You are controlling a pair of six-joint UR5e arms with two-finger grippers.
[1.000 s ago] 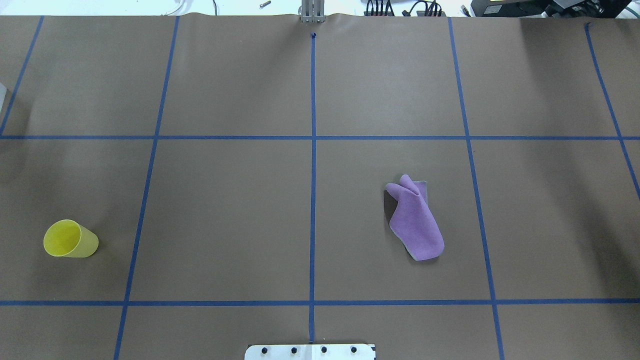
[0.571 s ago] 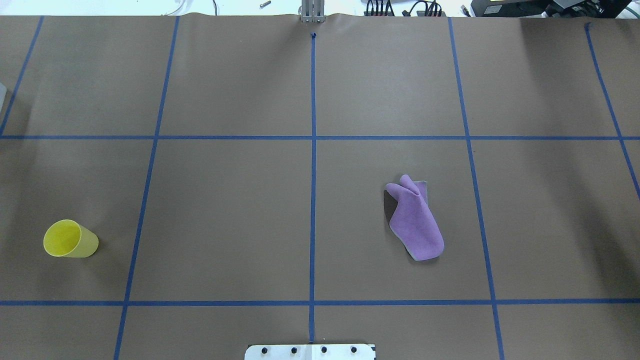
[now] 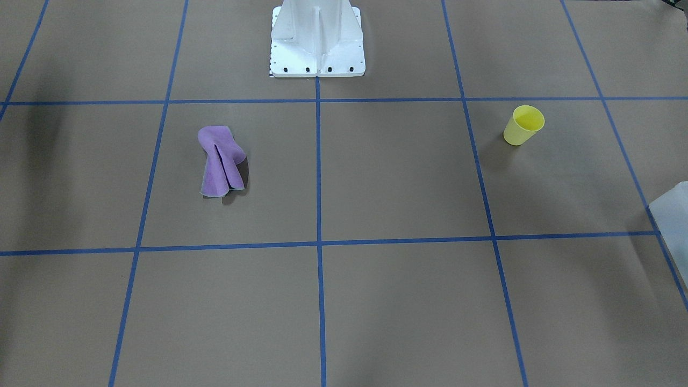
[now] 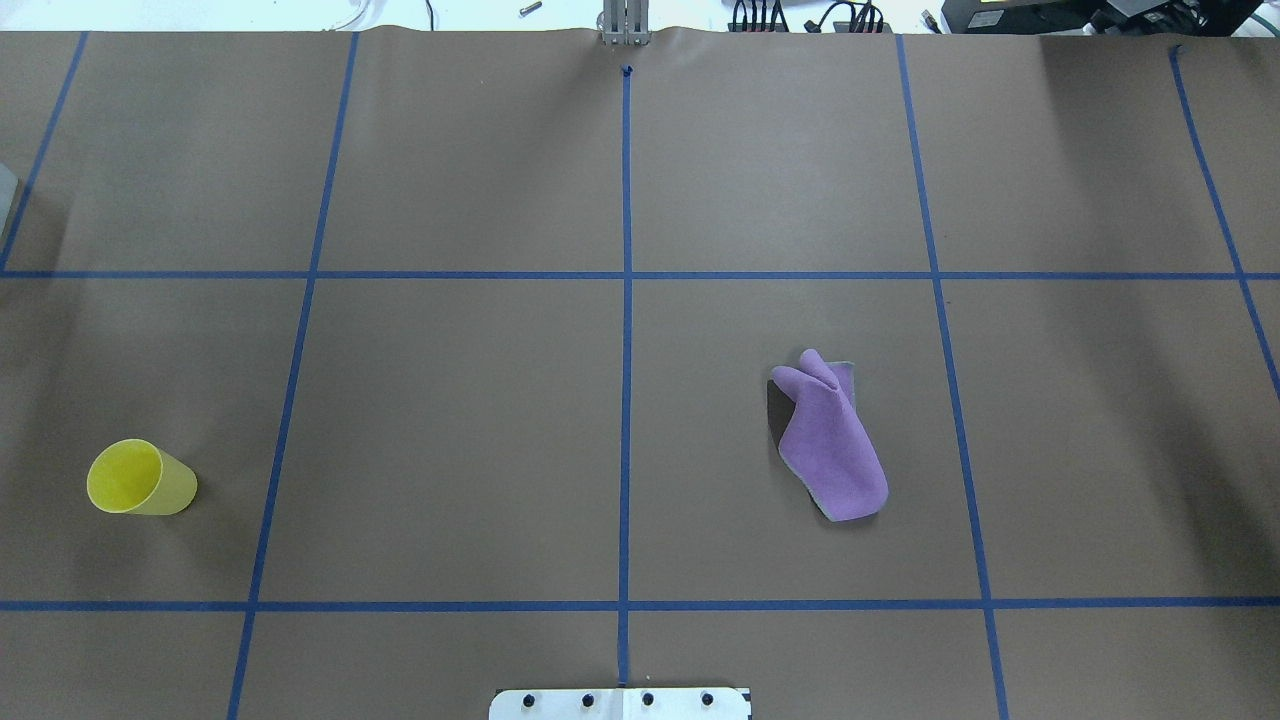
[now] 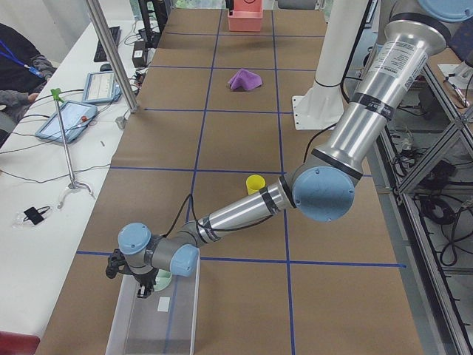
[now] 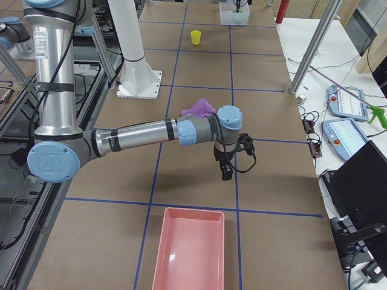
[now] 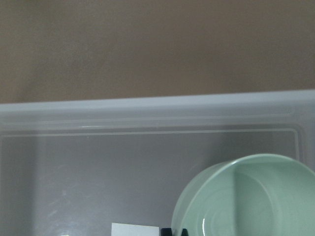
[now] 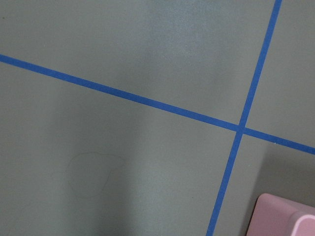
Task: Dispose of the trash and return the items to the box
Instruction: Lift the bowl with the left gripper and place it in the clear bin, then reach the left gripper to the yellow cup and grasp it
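Observation:
The translucent whitish box (image 5: 174,325) stands at the table's left end; its corner shows in the front view (image 3: 672,215). My left gripper (image 5: 144,290) hangs over the box. In the left wrist view its dark fingertips (image 7: 167,231) sit close together on the rim of a pale green bowl (image 7: 246,196) inside the box (image 7: 147,110). A yellow cup (image 4: 140,478) stands upright at the left. A purple cloth (image 4: 830,440) lies crumpled right of centre. My right gripper (image 6: 225,172) hangs above the table beyond the cloth; I cannot tell if it is open or shut.
A pink tray (image 6: 187,254) sits at the table's right end; its corner shows in the right wrist view (image 8: 288,216). The white robot base (image 3: 317,37) stands at the near middle edge. Blue tape lines grid the brown table cover. Operators' tablets lie on a side bench (image 5: 66,122).

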